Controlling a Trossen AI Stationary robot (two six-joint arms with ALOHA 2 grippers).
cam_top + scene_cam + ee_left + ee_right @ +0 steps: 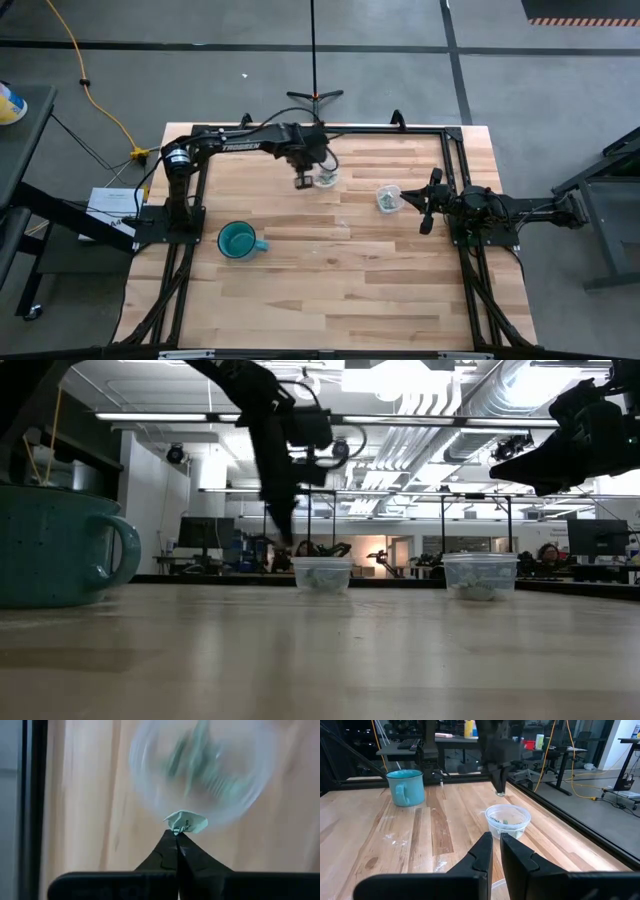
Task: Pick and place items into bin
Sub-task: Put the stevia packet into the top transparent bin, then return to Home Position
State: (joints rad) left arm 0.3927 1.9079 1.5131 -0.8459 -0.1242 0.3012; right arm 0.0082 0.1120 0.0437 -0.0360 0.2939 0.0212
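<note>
The left gripper [301,181] was held over the far middle of the table [340,290], just beside a clear cup [325,179]. In the left wrist view its fingers [165,852] were seen pressed together at the tips, pinching one small pale green piece [186,821]. Beyond that piece the cup [200,770] was badly blurred, so its contents could only be made out as greenish streaks.

A second clear cup [388,197] was seen nearer the right arm, holding more of the pale green-grey pieces [506,822]; how many could not be counted. In the low view both cups [322,574] [480,575] stood upright and well apart, with pale matter at their bottoms.

The right gripper [428,203] was held near the table's right edge, just beside the second cup, its fingers [482,852] narrowly parted with nothing between them.

A teal mug [238,241] stood on the left part of the table, well apart from both cups; in the low view it was cut off at the frame edge.
</note>
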